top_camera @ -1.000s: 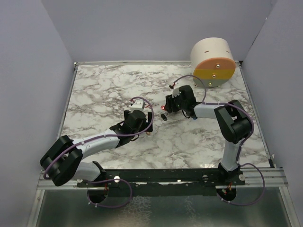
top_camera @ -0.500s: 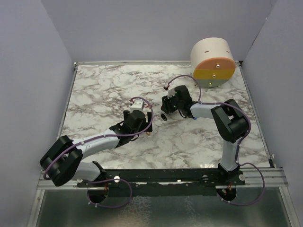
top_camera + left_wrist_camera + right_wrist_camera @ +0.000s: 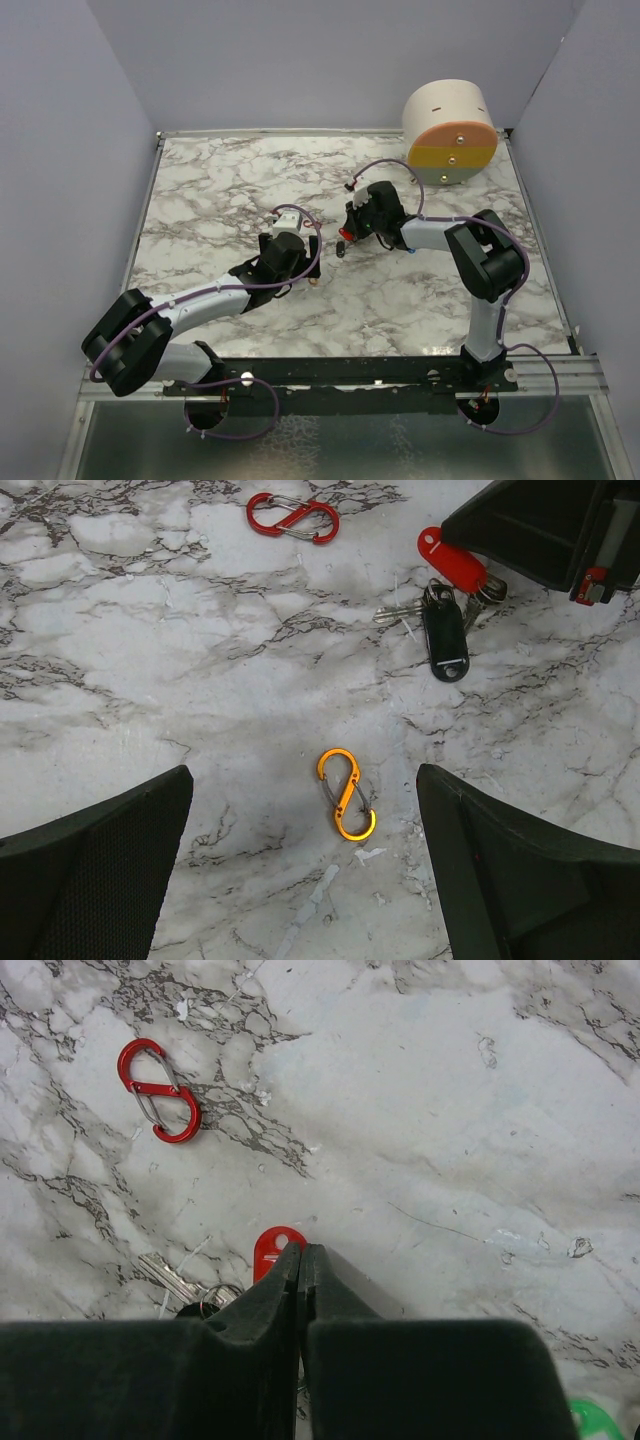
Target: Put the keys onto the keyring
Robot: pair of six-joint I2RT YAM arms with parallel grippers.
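Note:
The keys (image 3: 440, 620) are a bunch on the marble: metal shafts, a black fob and a red tag (image 3: 272, 1251). An orange S-shaped keyring clip (image 3: 347, 794) lies flat between the fingers of my left gripper (image 3: 305, 772), which stands wide open just above it and touches nothing. A red clip (image 3: 293, 516) lies farther off. My right gripper (image 3: 300, 1256) is shut, tips down on the bunch. The red tag pokes out beside its left finger, and I cannot tell whether it is pinched. In the top view the left gripper (image 3: 308, 272) and right gripper (image 3: 347, 234) almost meet.
A round cream drum with an orange and yellow face (image 3: 450, 130) stands at the back right corner. A green piece (image 3: 598, 1422) shows at the right wrist view's lower right edge. Grey walls close the marble table (image 3: 220, 190) on three sides.
My right gripper slid a little left to the key bunch and closed its jaws from half open to shut. The left arm barely moved and stayed open.

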